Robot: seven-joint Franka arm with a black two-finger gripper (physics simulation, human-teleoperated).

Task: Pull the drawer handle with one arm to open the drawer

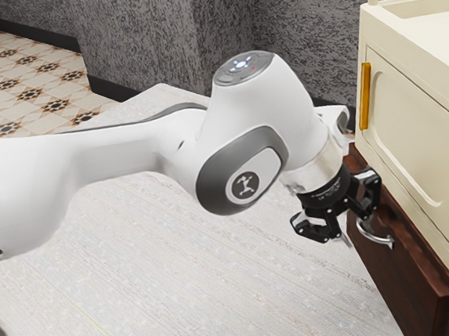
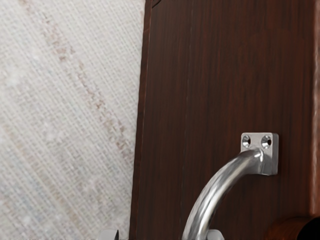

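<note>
The drawer handle (image 1: 377, 236) is a curved silver bar on the dark wooden drawer front (image 1: 412, 267). Its long axis runs along the front's length, sloping down toward the exterior view's right. The bow points outward from the wood, toward the arm's side. One end meets a metal mounting plate (image 2: 270, 160) with two screws; from there the bar arches away from the wood toward the gripper (image 1: 354, 229).

The gripper is open, its fingertips parted. It is at the drawer front, by the handle's end on the exterior view's left. In the wrist view, the bar passes into the space between the fingers, close beside one fingertip (image 2: 215, 235) and farther from the other (image 2: 109, 235). I cannot tell whether the nearer fingertip touches it.

Above the drawer is a cream cabinet (image 1: 394, 29) with an upright yellow handle (image 1: 364, 95). A pale woven floor covering (image 1: 198, 284) extends beside the drawer front.
</note>
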